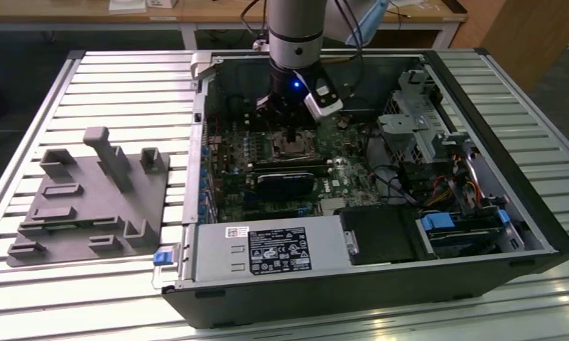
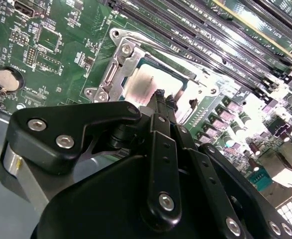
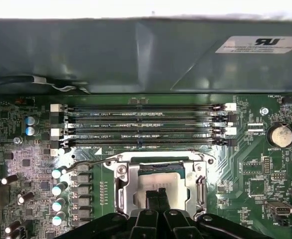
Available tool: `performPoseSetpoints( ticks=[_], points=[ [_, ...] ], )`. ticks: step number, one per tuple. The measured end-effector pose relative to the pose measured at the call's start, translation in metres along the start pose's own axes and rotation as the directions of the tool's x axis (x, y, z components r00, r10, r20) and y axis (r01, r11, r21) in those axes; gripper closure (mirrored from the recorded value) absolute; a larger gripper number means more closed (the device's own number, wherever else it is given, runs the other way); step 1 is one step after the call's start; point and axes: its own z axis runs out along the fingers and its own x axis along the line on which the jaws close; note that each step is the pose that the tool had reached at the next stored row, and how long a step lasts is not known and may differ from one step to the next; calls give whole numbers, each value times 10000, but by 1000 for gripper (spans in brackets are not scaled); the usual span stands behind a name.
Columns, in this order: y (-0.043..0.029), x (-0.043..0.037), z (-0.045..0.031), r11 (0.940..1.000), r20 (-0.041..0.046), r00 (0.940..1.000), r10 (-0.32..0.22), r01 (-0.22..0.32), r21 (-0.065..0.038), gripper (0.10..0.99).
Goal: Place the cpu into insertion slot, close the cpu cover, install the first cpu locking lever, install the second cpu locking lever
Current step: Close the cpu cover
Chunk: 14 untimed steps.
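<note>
**Exterior view.** The arm reaches down into an open black computer case (image 1: 360, 302) lying on the slatted metal bench (image 1: 123, 85). The black pincer (image 1: 289, 126) hangs just above the insertion slot (image 1: 290, 148), a small square dark socket with a metal rim on the green circuit board (image 1: 232, 186). A grey moulded fixture block (image 1: 85, 199) lies on the bench outside the case, well apart from the pincer, toward the exterior view's left.

**Second wrist view.** The pincer (image 2: 161, 94) has its two black fingertips pressed together with nothing between them. The tips sit right over the cpu (image 2: 143, 82), a flat square chip with a silvery-grey top; whether they touch it cannot be told. The cpu lies seated in the socket. The cpu cover (image 2: 117, 67), a thin silver metal frame with a cut-out centre, lies flat around the chip, just beside the tips. A round silver coin cell (image 2: 5, 79) sits on the board, well apart from the pincer.

**First wrist view.** The pincer (image 3: 157, 195) is closed, tips side by side over the cpu (image 3: 161, 174). The cpu cover (image 3: 202, 189) flanks the tips on both sides. A thin wire lever (image 3: 88, 162) runs along the frame edge beyond the tips, its free end standing out past one corner; latched or not, cannot tell. Long black memory slots (image 3: 141, 124) lie further beyond.
</note>
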Motion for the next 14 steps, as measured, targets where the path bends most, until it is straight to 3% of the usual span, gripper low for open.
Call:
performPoseSetpoints(
  ticks=[8, 14],
  points=[
    [-20, 40, 19, 10000, 5, 10000, 0, 0, 7, 980],
    [-26, 121, 39, 10000, 4, 10000, -2, 2, 9, 980]
  ],
)
